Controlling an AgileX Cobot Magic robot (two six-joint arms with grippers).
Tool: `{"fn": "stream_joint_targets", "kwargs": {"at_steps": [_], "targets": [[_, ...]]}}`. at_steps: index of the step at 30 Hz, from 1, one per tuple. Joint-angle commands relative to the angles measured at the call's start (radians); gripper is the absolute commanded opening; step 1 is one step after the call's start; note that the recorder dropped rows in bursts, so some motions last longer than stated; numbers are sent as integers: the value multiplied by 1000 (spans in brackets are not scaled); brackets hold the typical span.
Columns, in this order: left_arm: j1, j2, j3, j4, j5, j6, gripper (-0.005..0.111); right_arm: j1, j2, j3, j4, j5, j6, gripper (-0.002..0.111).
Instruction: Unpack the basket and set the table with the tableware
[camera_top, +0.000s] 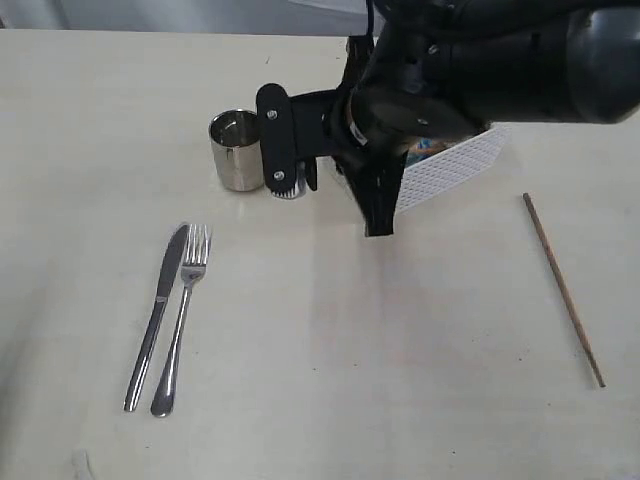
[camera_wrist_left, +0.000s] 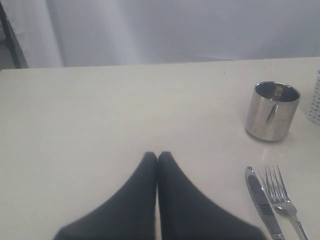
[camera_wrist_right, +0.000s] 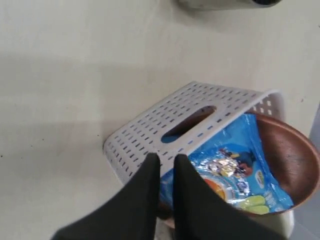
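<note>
Basket (camera_wrist_right: 150, 125): white lattice, on the table (camera_top: 350, 380) right of the steel cup (camera_top: 235, 150), largely hidden under the right arm in the exterior view. Inside are a blue chip bag (camera_wrist_right: 240, 165) and a brown plate (camera_wrist_right: 295, 160).

Right gripper (camera_wrist_right: 166, 162) is at the basket's wall, its fingers a narrow slit apart; cannot tell if anything is pinched. Left gripper (camera_wrist_left: 157, 156) is closed tight and empty.

Knife (camera_top: 155, 318) and fork (camera_top: 180, 320) lie side by side. One chopstick (camera_top: 564, 290) lies well apart.
</note>
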Motion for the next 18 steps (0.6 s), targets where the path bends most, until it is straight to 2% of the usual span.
{"fn": "stream_joint_targets", "kwargs": {"at_steps": [1, 9, 18], "targets": [[-7, -4, 2, 4, -6, 1, 0, -1, -66, -3, 13, 13, 8, 4], [-7, -4, 2, 4, -6, 1, 0, -1, -212, -3, 13, 14, 21, 4], [-7, -4, 2, 4, -6, -1, 0, -1, -420, -3, 13, 23, 167, 4]]}}
